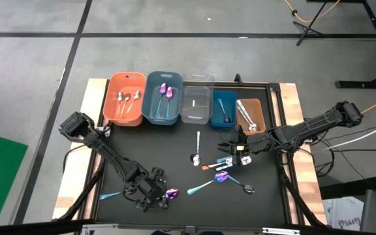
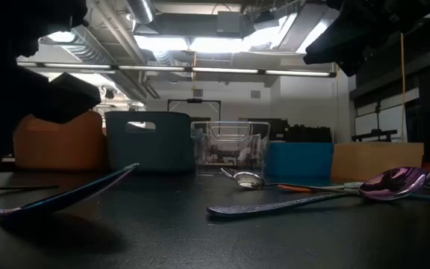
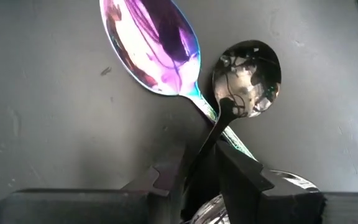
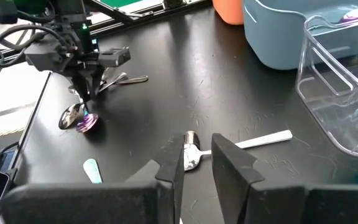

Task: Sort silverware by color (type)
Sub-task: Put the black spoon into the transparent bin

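The left gripper is down at the black table. It is part open around the thin handle of a dark, shiny, mirror-like metal spoon. The handle runs straight back between the two fingers. The round bowl of the spoon sticks out in front of them.

Just beside it lies a shiny purple spoon with a teal handle. Its bowl also points away from the gripper. Its handle slants in and crosses the dark spoon's handle right at the fingertips, so the two spoons touch there. I think this crossing matters most for the next move. If the gripper lifts, the purple spoon may get dragged or come up too.

Far ahead of the left gripper is a row of plastic bins. The grey-blue bin has purple spoons in it.

The right gripper hangs above the table, well apart from this pair. Its fingers have a small gap and hold nothing. Just ahead of it lies a small silver spoon with a flat white handle, with its handle pointing off to one side.

The left arm is much nearer to the crossed spoons, so this pick looks like its job.
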You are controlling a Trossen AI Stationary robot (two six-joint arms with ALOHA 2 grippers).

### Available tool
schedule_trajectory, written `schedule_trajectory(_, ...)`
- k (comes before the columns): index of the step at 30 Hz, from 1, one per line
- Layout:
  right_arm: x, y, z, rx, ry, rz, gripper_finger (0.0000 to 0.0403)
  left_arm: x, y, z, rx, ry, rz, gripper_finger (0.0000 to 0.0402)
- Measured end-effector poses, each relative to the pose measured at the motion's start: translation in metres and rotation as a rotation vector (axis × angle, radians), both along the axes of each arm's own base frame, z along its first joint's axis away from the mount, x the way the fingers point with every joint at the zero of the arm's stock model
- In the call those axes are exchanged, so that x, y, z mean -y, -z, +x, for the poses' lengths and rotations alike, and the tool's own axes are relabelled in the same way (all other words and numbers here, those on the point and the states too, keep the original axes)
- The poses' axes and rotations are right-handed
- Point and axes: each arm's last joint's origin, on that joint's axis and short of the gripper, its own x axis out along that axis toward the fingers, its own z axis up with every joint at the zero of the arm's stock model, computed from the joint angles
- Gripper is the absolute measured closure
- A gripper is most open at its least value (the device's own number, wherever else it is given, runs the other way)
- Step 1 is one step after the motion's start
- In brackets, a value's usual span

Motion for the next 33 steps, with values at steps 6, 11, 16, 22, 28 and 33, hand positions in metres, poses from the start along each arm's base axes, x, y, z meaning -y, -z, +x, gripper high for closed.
schedule_trajectory(6, 0.0, 0.0, 0.0, 0.0, 0.0, 0.0, 0.0331, 0.0, 0.0, 0.0, 0.006, 0.015, 0.013, 0.0317)
schedule_trajectory(11, 0.0, 0.0, 0.0, -0.001, 0.0, -0.001, 0.0331, 0.001, 0.008, 0.001, -0.015, 0.017, 0.026, 0.0317)
schedule_trajectory(16, 0.0, 0.0, 0.0, -0.002, 0.0, -0.001, 0.0331, 0.0, 0.008, 0.002, -0.003, 0.039, 0.045, 0.0327)
schedule_trajectory(22, 0.0, 0.0, 0.0, -0.003, 0.0, -0.001, 0.0331, -0.001, 0.007, 0.002, 0.01, 0.03, 0.059, 0.0372)
schedule_trajectory(28, 0.0, 0.0, 0.0, -0.003, 0.0, -0.001, 0.0331, -0.001, 0.006, 0.002, 0.024, 0.021, 0.072, 0.0393)
schedule_trajectory(33, 0.0, 0.0, 0.0, -0.002, 0.0, -0.001, 0.0331, -0.007, -0.003, 0.004, 0.058, -0.005, 0.073, 0.0393)
